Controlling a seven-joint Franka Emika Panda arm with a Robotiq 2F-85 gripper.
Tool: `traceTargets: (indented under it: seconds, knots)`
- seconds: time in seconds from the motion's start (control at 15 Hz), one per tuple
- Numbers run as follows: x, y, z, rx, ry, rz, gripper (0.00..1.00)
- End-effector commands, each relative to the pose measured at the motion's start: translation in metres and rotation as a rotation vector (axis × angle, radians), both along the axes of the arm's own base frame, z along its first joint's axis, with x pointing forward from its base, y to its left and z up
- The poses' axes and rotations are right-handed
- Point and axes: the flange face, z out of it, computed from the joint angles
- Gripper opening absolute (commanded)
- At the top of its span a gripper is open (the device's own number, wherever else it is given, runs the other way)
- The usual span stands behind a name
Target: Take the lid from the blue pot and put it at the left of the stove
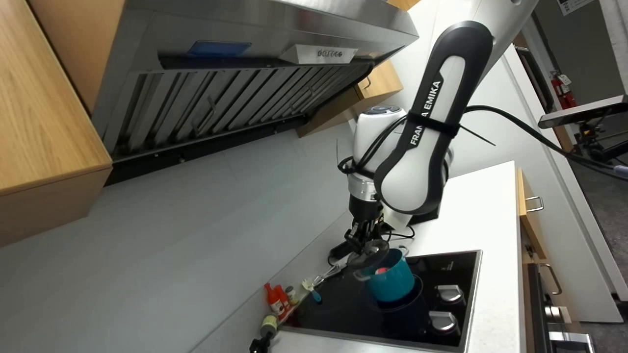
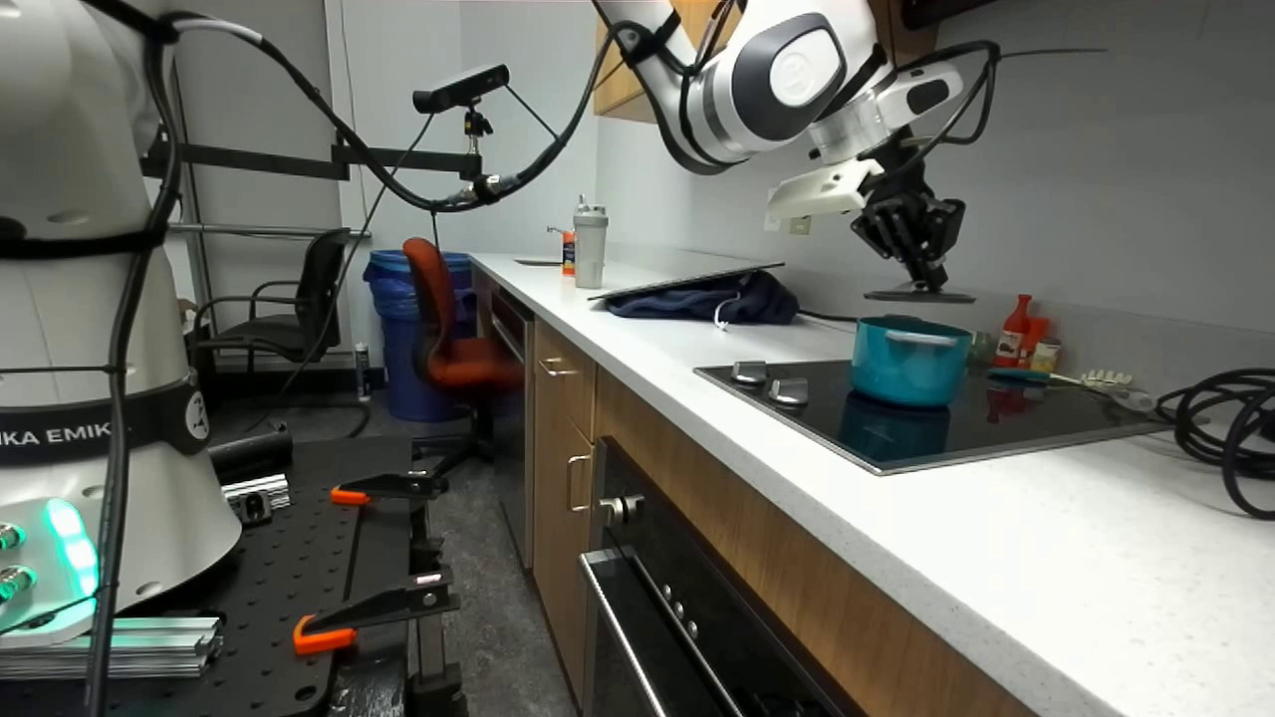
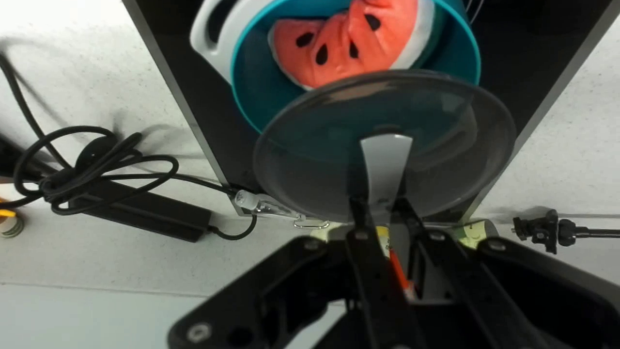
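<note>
The blue pot (image 1: 391, 282) stands upright on the black glass stove (image 1: 338, 316). Both also show in an exterior view, the pot (image 2: 908, 370) and the stove (image 2: 1016, 423). The round dark glass lid (image 2: 896, 296) hangs just above the pot, apart from it and shifted towards the back wall. My gripper (image 2: 928, 282) is shut on the lid's grey handle. In the wrist view the fingers (image 3: 380, 203) pinch the handle from both sides, and the lid (image 3: 310, 150) covers part of the pot's opening. A watermelon-slice plush (image 3: 339, 48) lies inside the pot.
Red bottles (image 1: 274, 300) and a small jar stand behind the stove. A whisk and pasta server lie along its back edge. Coiled cables (image 2: 1230, 433) lie on the counter at one side, a dark cloth (image 2: 697, 299) at the other. A range hood (image 1: 221, 93) hangs above.
</note>
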Motion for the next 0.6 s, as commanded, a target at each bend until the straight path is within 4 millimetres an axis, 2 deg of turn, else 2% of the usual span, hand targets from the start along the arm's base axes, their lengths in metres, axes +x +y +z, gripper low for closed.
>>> traceTargets:
  seconds: [0.0,0.27,0.53]
  knots:
    - [-0.01,0.01,0.009,0.003,-0.027,0.023,0.04]
    - [-0.021,0.032,0.001,0.013,0.001,0.07,0.04]
    - [-0.036,0.064,-0.015,0.027,0.048,0.138,0.04]
